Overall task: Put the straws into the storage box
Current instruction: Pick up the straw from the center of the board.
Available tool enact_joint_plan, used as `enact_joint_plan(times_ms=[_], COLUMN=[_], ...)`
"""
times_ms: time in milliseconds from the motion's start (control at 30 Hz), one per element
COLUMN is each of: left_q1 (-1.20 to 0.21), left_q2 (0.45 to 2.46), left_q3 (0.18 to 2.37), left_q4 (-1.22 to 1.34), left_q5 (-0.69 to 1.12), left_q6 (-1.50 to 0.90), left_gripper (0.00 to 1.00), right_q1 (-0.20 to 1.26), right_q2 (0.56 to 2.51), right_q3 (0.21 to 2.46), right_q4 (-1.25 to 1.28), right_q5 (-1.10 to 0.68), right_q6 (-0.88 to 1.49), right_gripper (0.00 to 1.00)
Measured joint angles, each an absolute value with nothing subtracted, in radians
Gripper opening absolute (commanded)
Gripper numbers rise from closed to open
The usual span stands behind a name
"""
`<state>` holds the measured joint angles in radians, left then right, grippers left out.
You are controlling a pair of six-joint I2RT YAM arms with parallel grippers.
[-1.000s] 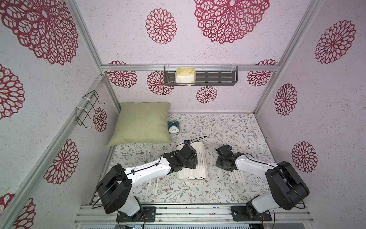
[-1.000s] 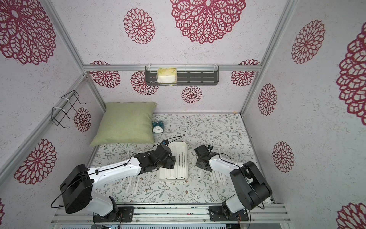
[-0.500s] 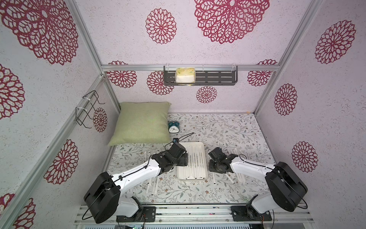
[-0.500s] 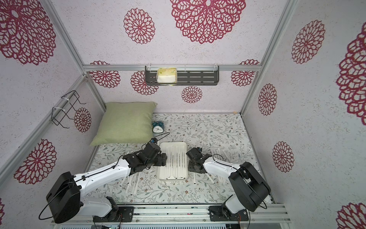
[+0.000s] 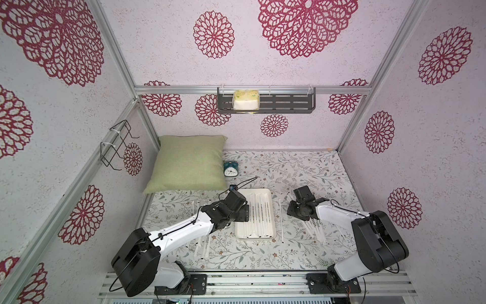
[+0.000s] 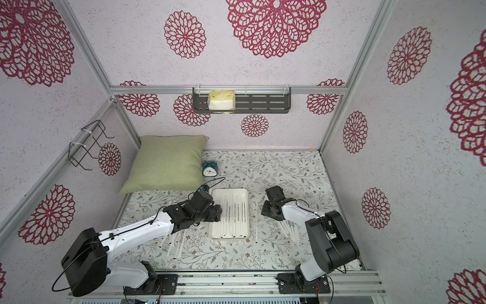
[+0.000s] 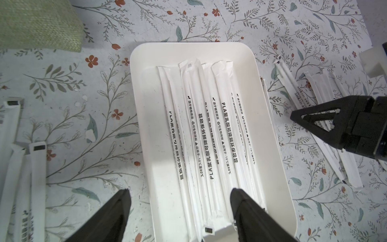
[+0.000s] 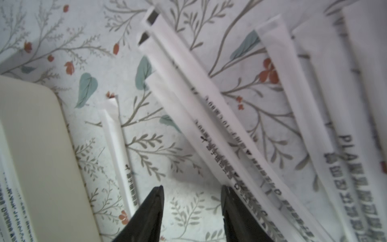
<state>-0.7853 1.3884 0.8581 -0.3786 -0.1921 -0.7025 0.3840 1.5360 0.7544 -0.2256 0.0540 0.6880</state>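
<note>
The storage box (image 5: 256, 190) (image 6: 228, 190) is a shallow white tray in the middle of the floral table, seen in both top views. Several straws (image 5: 259, 213) (image 7: 209, 136) lie lengthwise in it. More straws lie loose on the table left of the box (image 5: 201, 244) (image 7: 37, 178) and right of it (image 5: 314, 229) (image 8: 209, 104). One single straw (image 5: 280, 221) lies right beside the box. My left gripper (image 5: 243, 213) (image 7: 180, 190) is open and empty, straddling the box's left rim. My right gripper (image 5: 293, 210) (image 8: 192, 186) is open and empty over bare table, between the box (image 8: 31, 125) and the right pile.
A green pillow (image 5: 189, 163) and a small alarm clock (image 5: 231, 169) sit at the back left of the table. A dark slotted shelf (image 5: 289, 104) hangs on the back wall, and a wire rack (image 5: 115, 143) on the left wall.
My right gripper has gone from shut to open, moving toward the box's right edge and then back a little. My left gripper has shifted from over the box's middle to its left rim.
</note>
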Motion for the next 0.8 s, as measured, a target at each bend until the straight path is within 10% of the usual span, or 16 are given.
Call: enact_joint_plan(times_ms=[800], left_q1=[-0.717], left_q2=[1.296], left_q3=[0.774], left_q4=[-0.379], left_q5=[-0.192], left_q6=[-0.719], left_gripper=[0.82], right_q1=[0.597], right_q2=[1.647], right_q3=[0.878], right_q4=[-0.271], right_q5=[0.113], right_q6=[0.691], right_gripper=[0.08])
